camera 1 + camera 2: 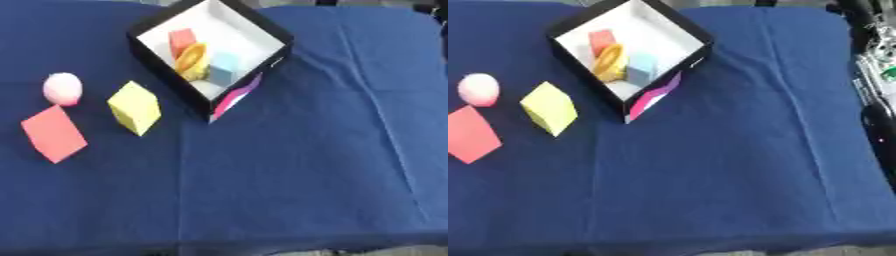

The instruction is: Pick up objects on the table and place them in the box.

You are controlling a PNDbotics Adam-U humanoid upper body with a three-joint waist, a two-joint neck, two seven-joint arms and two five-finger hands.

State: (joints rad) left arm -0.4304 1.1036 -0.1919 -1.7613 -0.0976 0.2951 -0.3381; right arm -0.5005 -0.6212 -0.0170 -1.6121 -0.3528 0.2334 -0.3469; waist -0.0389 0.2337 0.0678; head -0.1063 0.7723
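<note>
A black box with a white inside stands tilted at the back of the blue table. Inside it lie a small red block, a yellow ring and a light blue block. On the cloth to its left rest a pink ball, a yellow block and a larger red block. A pink and white print shows at the box's near corner. The right hand shows at the right edge of the right eye view.
The blue cloth covers the whole table, with its front edge along the bottom of the view. Part of the robot's black and silver arm runs down the right edge of the right eye view, beside the table.
</note>
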